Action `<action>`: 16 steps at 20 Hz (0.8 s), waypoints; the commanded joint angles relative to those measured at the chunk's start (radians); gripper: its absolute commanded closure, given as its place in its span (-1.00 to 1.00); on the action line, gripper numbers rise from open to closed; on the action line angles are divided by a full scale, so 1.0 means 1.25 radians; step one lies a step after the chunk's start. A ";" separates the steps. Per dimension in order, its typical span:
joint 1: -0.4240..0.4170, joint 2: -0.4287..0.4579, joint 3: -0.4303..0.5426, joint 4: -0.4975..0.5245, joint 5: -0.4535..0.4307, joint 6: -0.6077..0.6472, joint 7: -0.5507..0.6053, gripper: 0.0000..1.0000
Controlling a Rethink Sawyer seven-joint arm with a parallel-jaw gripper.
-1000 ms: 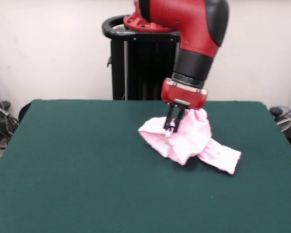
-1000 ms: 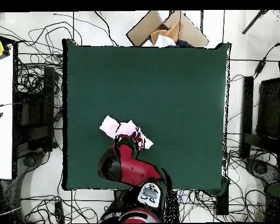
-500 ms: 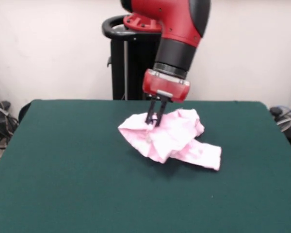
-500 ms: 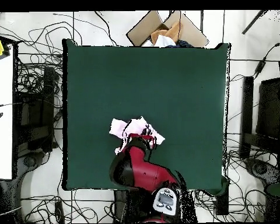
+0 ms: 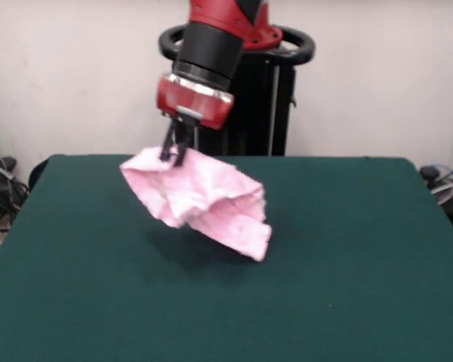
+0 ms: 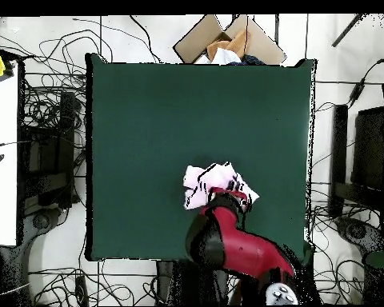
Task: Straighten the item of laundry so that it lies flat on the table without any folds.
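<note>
Gripper (image 5: 174,154) pinches pants (image 5: 200,200) at top edge, bunched and hanging above table (image 5: 347,286) (arm hides grip point overhead).

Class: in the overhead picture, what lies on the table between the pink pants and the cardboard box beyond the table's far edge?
Nothing: in the overhead view only bare green table separates the pink pants from the cardboard box.

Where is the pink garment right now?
Front view: the crumpled pale pink fabric pants hang left of centre above the green table, gripped by the end effector.
</note>
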 commanded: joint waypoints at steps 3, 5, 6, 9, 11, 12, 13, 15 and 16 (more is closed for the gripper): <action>0.137 -0.160 -0.078 0.034 0.027 0.226 0.087 1.00; 0.228 -0.190 -0.135 0.040 0.060 0.302 0.132 1.00; 0.268 -0.209 -0.158 0.048 0.070 0.342 0.155 1.00; 0.382 -0.253 -0.204 0.065 0.112 0.480 0.248 1.00; 0.472 -0.254 -0.243 0.057 0.147 0.541 0.317 1.00; 0.514 -0.244 -0.264 0.046 0.163 0.560 0.345 1.00; 0.533 -0.230 -0.266 0.042 0.179 0.559 0.361 1.00; 0.552 -0.195 -0.257 0.040 0.212 0.538 0.381 1.00; 0.550 -0.179 -0.242 0.042 0.225 0.521 0.380 1.00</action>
